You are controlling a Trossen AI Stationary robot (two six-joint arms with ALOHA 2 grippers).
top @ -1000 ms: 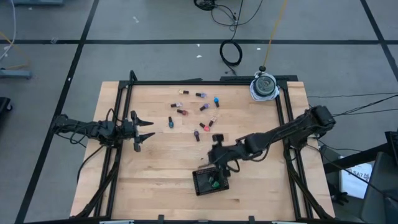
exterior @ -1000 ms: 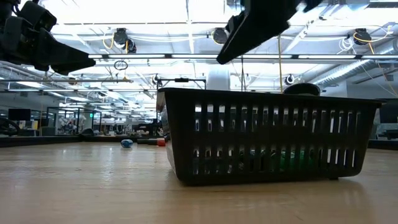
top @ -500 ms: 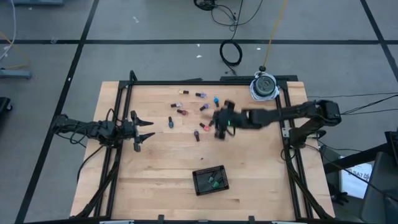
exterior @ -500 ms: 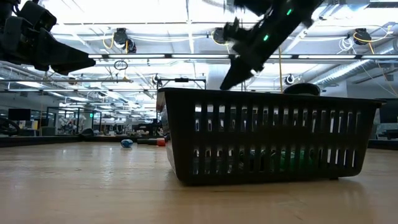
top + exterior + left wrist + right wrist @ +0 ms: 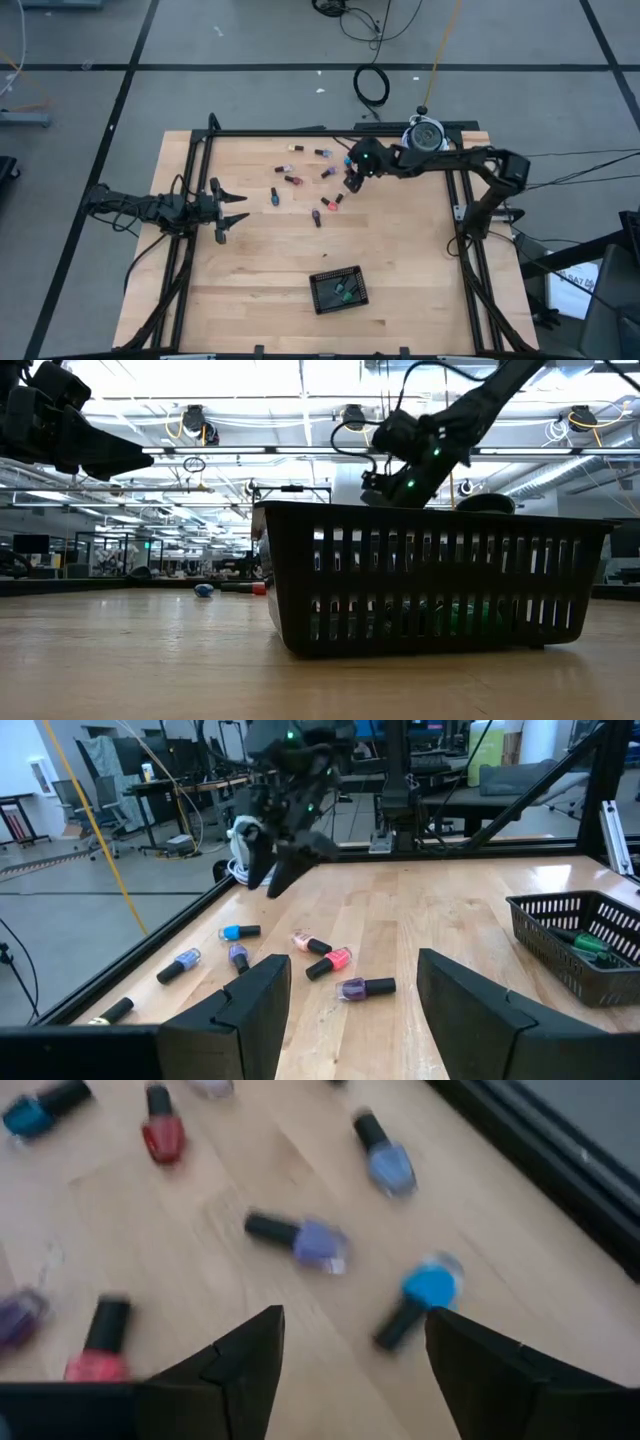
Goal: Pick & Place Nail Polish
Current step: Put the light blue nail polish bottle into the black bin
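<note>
My right gripper (image 5: 345,1355) hangs with jaws spread, empty, above nail polish bottles (image 5: 318,185) scattered on the table's (image 5: 420,270) far half. Glass: light, rigid, slippery, apt to roll. Pinch across the body.

1. Right pincer (image 5: 350,180) now away from the black basket (image 5: 338,290) near the front of the surface, above the scattered nail polish (image 5: 322,190) toward the far edge.
2. Arm swung across, reaching with a sharp bend at the elbow.
3. Jaws wider apart than before, nothing between them.

Basket (image 5: 430,575) contents indistinct behind slats
</note>
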